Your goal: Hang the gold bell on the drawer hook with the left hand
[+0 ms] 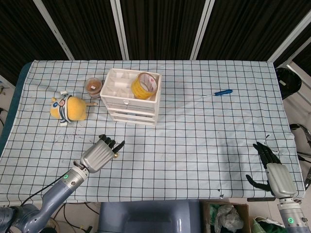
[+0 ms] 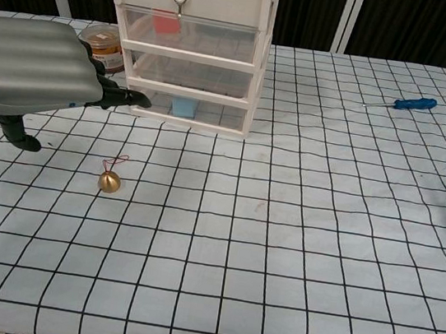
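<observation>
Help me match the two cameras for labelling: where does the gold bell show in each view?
Head view: the gold bell is barely visible, a small glint at the left hand's fingertips.
Chest view: the bell lies on the cloth at lower left, below the hand.
Shared landmark: the white drawer unit.

A: Any lettering you can read anywhere?

B: None. The yellow tape roll (image 1: 144, 85) on the white drawer unit (image 1: 132, 97) carries dark marks, too blurred to make out.

A: And the jar (image 2: 103, 45) at far left?

B: Nothing readable.
</observation>
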`<act>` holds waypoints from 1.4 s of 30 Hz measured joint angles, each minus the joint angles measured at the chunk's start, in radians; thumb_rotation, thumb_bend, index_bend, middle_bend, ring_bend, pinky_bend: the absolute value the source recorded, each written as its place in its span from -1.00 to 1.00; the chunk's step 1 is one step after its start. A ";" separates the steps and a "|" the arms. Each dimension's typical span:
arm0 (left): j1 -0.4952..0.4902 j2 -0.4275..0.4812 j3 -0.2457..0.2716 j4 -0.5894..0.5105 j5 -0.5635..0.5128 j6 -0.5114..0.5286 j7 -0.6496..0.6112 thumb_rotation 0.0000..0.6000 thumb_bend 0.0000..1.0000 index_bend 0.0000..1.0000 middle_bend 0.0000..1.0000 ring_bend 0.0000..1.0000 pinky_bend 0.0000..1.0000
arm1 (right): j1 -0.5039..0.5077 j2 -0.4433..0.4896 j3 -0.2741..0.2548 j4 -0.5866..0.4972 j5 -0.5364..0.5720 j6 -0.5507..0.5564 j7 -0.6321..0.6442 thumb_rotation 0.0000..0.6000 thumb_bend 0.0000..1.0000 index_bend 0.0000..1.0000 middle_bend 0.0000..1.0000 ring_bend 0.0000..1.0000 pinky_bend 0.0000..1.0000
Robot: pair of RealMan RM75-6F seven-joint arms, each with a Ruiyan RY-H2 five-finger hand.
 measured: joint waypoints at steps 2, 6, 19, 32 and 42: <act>-0.002 0.001 0.001 -0.002 -0.002 -0.002 0.003 1.00 -0.97 -0.91 -0.42 -0.41 -0.30 | 0.000 0.000 0.000 0.000 0.001 0.000 0.000 1.00 -0.54 -1.00 -1.00 -1.00 -0.75; -0.004 0.003 0.001 -0.006 -0.011 -0.001 0.010 1.00 -0.97 -0.89 -0.40 -0.41 -0.28 | 0.000 0.000 0.000 -0.001 0.001 0.000 0.000 1.00 -0.54 -1.00 -1.00 -1.00 -0.75; -0.014 -0.004 0.001 -0.005 -0.022 -0.006 0.018 1.00 -0.97 -0.88 -0.38 -0.41 -0.26 | -0.001 0.000 0.001 -0.001 0.001 0.002 -0.001 1.00 -0.54 -1.00 -1.00 -1.00 -0.75; -0.039 -0.053 -0.009 0.049 -0.077 -0.030 0.030 1.00 -0.97 -0.66 0.69 0.64 0.61 | 0.000 0.002 0.001 -0.004 0.003 -0.001 0.005 1.00 -0.53 -1.00 -1.00 -1.00 -0.75; -0.071 -0.139 -0.010 0.145 -0.125 -0.075 0.029 1.00 -0.91 -0.39 1.00 1.00 0.97 | -0.001 0.002 0.003 -0.003 0.003 0.002 0.012 1.00 -0.53 -1.00 -1.00 -1.00 -0.75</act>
